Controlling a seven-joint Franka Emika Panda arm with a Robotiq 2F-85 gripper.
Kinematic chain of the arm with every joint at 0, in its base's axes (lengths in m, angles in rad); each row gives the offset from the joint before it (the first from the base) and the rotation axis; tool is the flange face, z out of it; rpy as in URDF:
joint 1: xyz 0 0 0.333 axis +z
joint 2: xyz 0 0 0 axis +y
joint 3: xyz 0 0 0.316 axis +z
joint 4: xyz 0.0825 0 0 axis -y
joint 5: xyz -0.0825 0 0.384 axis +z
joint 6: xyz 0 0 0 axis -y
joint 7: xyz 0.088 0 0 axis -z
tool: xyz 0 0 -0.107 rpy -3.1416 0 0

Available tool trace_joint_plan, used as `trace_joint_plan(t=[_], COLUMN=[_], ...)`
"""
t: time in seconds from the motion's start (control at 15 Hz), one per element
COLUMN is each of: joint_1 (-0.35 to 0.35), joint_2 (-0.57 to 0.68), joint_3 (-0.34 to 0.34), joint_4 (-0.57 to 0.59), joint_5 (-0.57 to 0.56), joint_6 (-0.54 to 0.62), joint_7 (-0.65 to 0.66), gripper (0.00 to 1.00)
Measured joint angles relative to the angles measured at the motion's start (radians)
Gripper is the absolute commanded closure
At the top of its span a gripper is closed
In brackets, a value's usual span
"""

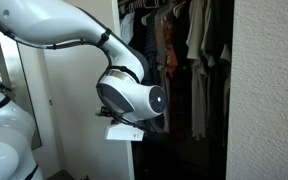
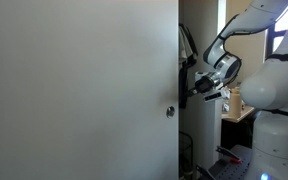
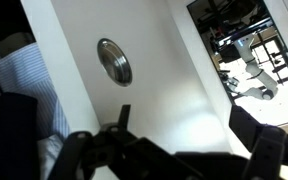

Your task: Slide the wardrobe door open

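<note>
Wrist view: the two dark fingers (image 3: 266,150) of the gripper (image 3: 169,148) come in from the bottom edge, set wide apart and holding nothing; the pale face of the wardrobe door (image 3: 174,70) fills the space between them; whether either finger touches the panel cannot be told. Above them on the panel sits the pull (image 3: 114,61), a small round recessed silver disc, nearer the door's left edge in this view; past that edge hangs a pale blue striped shirt (image 3: 29,90), with darker cloth below it; past the door's other edge a bright room shows, with white and dark equipment in it.

In an exterior view the wardrobe door (image 2: 79,90) is a tall, smooth, off-white panel covering the left and middle of the picture; the pull (image 2: 169,111) is a small dot close to its right edge; the gripper (image 2: 187,88) sits right at that edge, a little above the pull, in front of a dark narrow gap; the white arm (image 2: 246,22) curves down to it from the upper right.

In an exterior view the arm (image 1: 54,25) sweeps in from the upper left, and its rounded wrist hides the fingers; behind it, clothes (image 1: 199,50) hang in a dark, open wardrobe; a rough beige wall (image 1: 269,90) stands to the right.
</note>
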Motion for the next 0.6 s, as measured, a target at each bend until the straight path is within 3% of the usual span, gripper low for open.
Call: trace_joint_plan(t=[0.6], joint_1=[0.007], joint_2=[0.07], joint_3=[-0.023], joint_4=[0.038], joint_5=[0.061], joint_6=[0.003], joint_7=[-0.058], gripper=[0.0])
